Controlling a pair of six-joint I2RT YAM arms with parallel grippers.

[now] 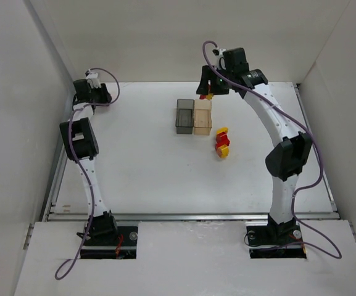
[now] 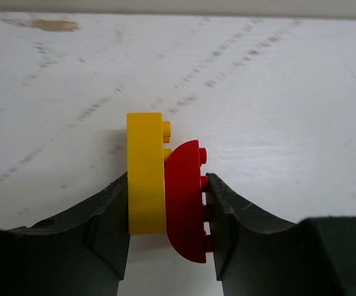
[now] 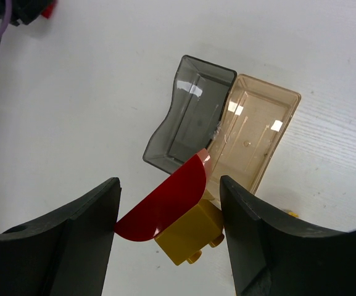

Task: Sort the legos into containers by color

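Note:
My left gripper (image 2: 167, 185) is shut on a yellow brick (image 2: 145, 179) joined to a red half-round brick (image 2: 184, 203), low over the table at the far left (image 1: 96, 94). My right gripper (image 3: 168, 216) is shut on another pair, a red half-round lego (image 3: 165, 203) stuck to a yellow block (image 3: 193, 237). It hangs above the far end of the containers (image 1: 207, 94). The smoky grey bin (image 1: 184, 116) and the amber bin (image 1: 202, 117) stand side by side; both look empty in the right wrist view. Loose red and yellow legos (image 1: 222, 143) lie right of the bins.
White walls close in the table on the left, back and right. A metal rail (image 1: 190, 216) runs along the near edge in front of the arm bases. The left arm's gripper shows at the top left corner of the right wrist view.

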